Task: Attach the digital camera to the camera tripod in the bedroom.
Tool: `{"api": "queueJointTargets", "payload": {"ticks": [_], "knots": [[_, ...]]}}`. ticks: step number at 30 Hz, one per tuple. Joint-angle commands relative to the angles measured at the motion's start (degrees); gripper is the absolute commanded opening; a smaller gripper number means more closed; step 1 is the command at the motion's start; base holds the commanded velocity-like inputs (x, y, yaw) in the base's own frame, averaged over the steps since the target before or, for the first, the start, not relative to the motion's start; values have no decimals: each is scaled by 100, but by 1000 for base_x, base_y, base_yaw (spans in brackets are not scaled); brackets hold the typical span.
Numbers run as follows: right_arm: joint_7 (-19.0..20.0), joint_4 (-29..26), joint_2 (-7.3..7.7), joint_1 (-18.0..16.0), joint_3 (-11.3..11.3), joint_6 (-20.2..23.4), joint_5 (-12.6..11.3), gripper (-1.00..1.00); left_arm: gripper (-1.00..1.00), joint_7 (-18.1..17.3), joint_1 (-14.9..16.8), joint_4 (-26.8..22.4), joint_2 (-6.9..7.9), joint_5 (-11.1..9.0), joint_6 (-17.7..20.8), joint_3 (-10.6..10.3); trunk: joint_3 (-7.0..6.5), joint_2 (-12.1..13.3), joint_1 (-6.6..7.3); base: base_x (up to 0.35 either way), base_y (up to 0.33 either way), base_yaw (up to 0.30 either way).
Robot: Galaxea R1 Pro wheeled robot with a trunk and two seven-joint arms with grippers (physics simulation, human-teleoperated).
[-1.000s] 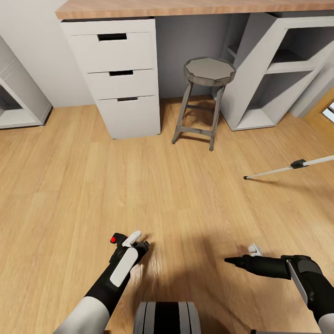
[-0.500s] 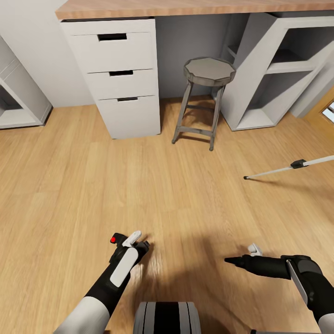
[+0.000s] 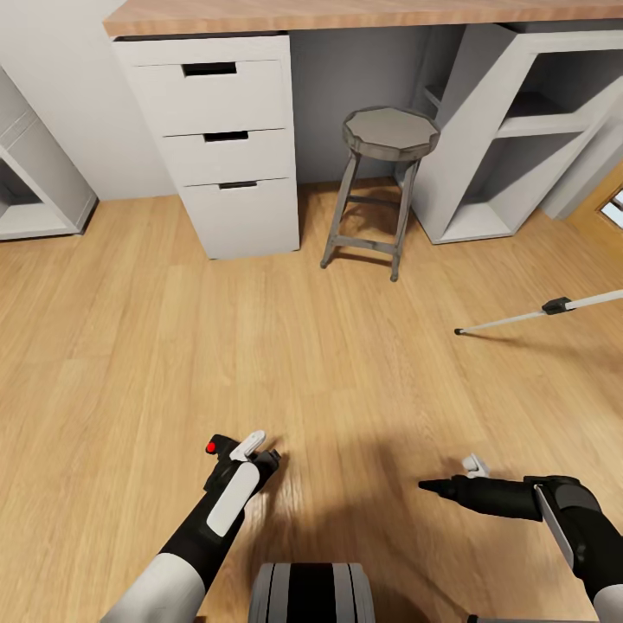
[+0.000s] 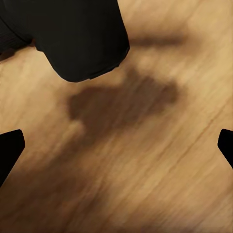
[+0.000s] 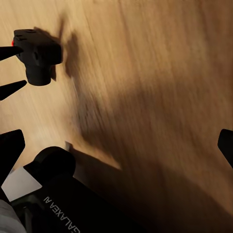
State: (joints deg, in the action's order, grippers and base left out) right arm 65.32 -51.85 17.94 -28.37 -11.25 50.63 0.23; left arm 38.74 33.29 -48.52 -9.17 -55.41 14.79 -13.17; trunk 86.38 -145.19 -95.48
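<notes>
The digital camera [image 3: 216, 452], small and black with a red button, hangs above the wood floor in my left gripper [image 3: 251, 452], whose fingers stand wide apart, low in the head view. The left wrist view has the camera [image 4: 73, 39] close to the lens, its shadow on the floor beyond. From the right wrist the camera [image 5: 36, 51] sits against the left fingers. My right gripper [image 3: 450, 476] is open and holds nothing, its fingertips [image 5: 9, 145] wide apart. One silver leg of the camera tripod [image 3: 536, 316] reaches in from the right edge; its head is out of view.
Ahead stand a white drawer unit [image 3: 225, 138] under a wooden desk top [image 3: 346, 13], a grey four-legged stool [image 3: 389, 143] and a white shelf unit [image 3: 510, 130]. Another white shelf [image 3: 26, 190] is at the left. Open wood floor [image 3: 260, 346] lies between me and them.
</notes>
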Motion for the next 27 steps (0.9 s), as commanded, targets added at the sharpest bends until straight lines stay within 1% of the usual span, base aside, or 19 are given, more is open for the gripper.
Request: {"api": "queueJointTargets", "payload": {"ticks": [1,5,7,21,25,26,27], "knots": [[26,-5,-1,-2,-6,43,3,100,100,37,2,-9,2,-23,15,-10,4,-1,1,0,0,0],[40,-122,-1,-2,3,41,7,100,100,37,2,-8,3,-24,15,-13,4,-1,1,0,0,0],[41,-268,3,-2,3,68,10,100,100,37,2,-10,3,-24,15,-18,4,-1,1,0,0,0],[-10,-331,-1,-2,11,85,24,100,100,37,2,-15,-5,-31,15,-19,4,-1,1,0,0,0],[-217,-316,-48,-2,-20,59,29,100,100,37,2,-7,-6,-31,15,-19,4,-1,1,0,0,0],[-426,-303,-89,-2,-25,60,24,100,100,37,2,-8,-6,-31,15,-19,4,-1,1,0,0,0],[-787,-313,-169,-8,-30,62,10,100,100,37,2,-8,-6,-31,15,-19,4,-1,1,0,0,0]]}}
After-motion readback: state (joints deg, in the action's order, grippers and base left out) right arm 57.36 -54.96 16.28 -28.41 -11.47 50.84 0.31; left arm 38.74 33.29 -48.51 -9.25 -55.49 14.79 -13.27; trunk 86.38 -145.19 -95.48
